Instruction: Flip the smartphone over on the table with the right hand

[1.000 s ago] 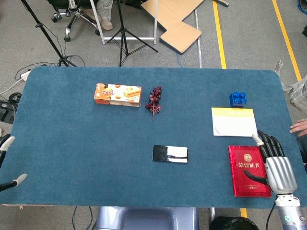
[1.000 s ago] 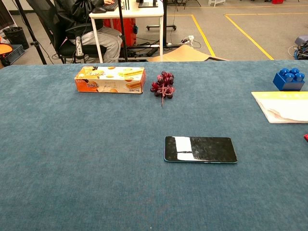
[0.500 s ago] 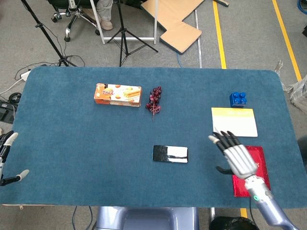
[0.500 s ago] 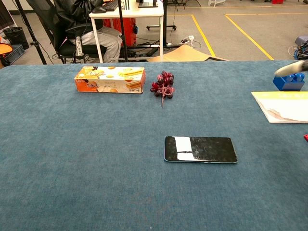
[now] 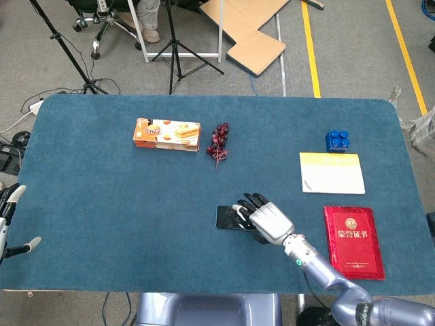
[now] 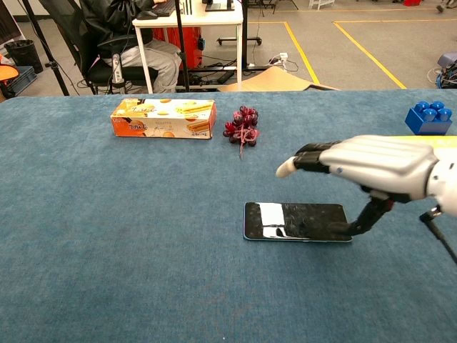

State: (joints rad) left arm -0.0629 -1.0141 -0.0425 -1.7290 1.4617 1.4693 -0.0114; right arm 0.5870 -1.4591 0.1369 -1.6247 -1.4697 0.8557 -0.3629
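The smartphone (image 5: 228, 217) (image 6: 293, 221) lies flat, glossy dark screen up, near the middle of the blue table (image 5: 102, 204). My right hand (image 5: 265, 219) (image 6: 371, 168) hovers over its right half with the fingers (image 6: 307, 158) stretched out to the left above the screen. Its thumb reaches down towards the phone's right end at the near edge. Nothing is gripped. My left hand (image 5: 10, 217) shows at the table's far left edge, fingers apart and holding nothing.
A biscuit box (image 5: 167, 134) and a bunch of dark grapes (image 5: 219, 141) lie behind the phone. To the right are a blue brick (image 5: 338, 140), a yellow-and-white notepad (image 5: 331, 172) and a red certificate booklet (image 5: 353, 241).
My right hand has swept left from above the red booklet to over the phone's right half, thumb now near its edge. The phone has not moved.
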